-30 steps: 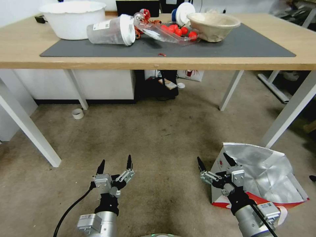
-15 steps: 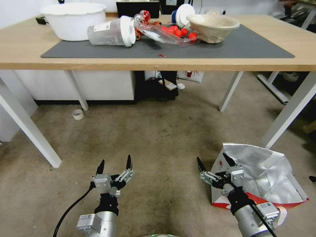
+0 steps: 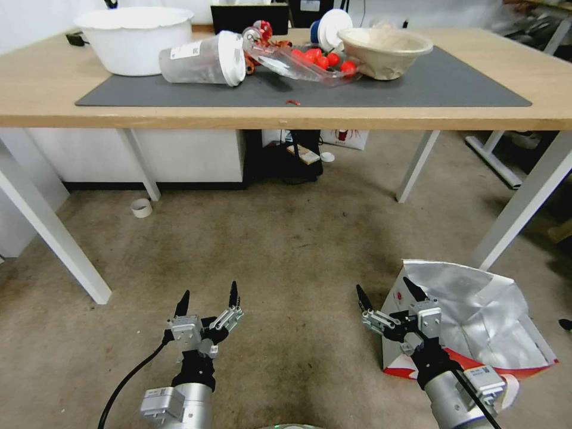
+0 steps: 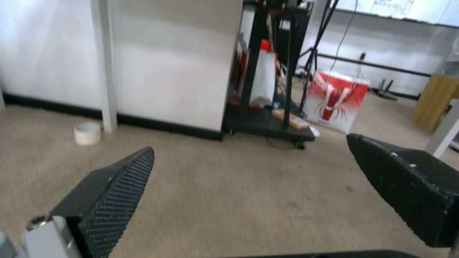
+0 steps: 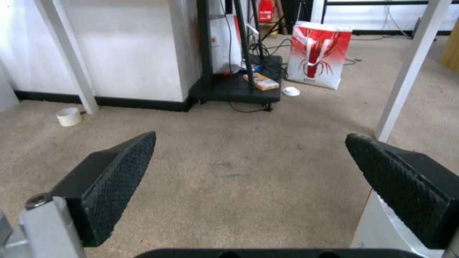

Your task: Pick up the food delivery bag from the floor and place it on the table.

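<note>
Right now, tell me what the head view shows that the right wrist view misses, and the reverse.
Head only: the table top with its clutter, the left gripper open, and the bag's foil mouth. Right wrist only: a red-and-white bag standing whole beyond the table legs. Both: the floor, the tape roll, and the right gripper open beside the bag.

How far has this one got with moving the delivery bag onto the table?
Nothing is done yet: the food delivery bag sits on the floor. The right gripper hangs open at the bag's near edge; the left gripper hangs open over bare floor. Grasping, lifting and placing on the table remain.
</note>
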{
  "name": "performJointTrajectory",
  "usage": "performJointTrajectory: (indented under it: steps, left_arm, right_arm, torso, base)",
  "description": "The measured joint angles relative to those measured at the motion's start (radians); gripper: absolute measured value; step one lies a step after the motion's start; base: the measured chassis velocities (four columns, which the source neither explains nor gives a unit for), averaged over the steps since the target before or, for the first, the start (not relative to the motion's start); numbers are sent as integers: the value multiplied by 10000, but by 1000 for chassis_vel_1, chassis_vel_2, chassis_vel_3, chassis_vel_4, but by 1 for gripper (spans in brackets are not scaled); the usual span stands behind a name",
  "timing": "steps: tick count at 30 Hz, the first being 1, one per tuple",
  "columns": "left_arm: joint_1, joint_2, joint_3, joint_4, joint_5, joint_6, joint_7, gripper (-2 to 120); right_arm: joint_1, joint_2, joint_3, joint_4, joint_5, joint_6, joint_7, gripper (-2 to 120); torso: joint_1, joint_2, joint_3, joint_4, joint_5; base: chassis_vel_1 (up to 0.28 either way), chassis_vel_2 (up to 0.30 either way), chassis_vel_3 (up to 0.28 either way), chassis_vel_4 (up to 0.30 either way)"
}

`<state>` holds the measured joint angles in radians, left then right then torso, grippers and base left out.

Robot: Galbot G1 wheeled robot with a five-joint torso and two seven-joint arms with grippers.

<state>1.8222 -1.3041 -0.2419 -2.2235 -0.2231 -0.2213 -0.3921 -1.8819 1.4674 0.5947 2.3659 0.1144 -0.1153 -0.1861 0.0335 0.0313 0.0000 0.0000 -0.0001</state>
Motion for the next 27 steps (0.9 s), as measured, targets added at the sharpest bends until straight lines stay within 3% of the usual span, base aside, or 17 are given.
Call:
performJointTrajectory:
  steps: [6,17,20,23,24,27]
  left_arm:
    - [15,-29,-122,-156,204,-30,198,100]
    - [180,40,-79,-360,858,717,29,100]
    - [220,56,-13,-459,929,835,9,100]
    - [422,165,105,-864,1059,1492,-48,100]
    - [422,165,105,-864,1059,1492,-48,100]
    - [499,216,192,-987,1117,1699,-32,100]
  right_arm:
    - [-9,-34,-11,9,15,0,22,100]
    - [195,-527,515,389,529,0,406,100]
    - [542,-1087,1354,340,1020,-98,720,100]
    - [909,-2466,3006,-291,1626,-714,1057,100]
    - [909,-2466,3006,-291,1626,-714,1057,100]
    - [1111,-3915,4104,-1464,2832,-1016,463,100]
  torso:
    - [0,5,0,0,3]
    - [1,13,0,-1,3]
    - [1,15,0,0,3]
    - [2,17,0,0,6]
    - [2,17,0,0,6]
    - [2,19,0,0,7]
  base:
    - [0,0,0,0]
    - [0,0,0,0]
    - [0,0,0,0]
    - [0,0,0,0]
    - [0,0,0,0]
    - [0,0,0,0]
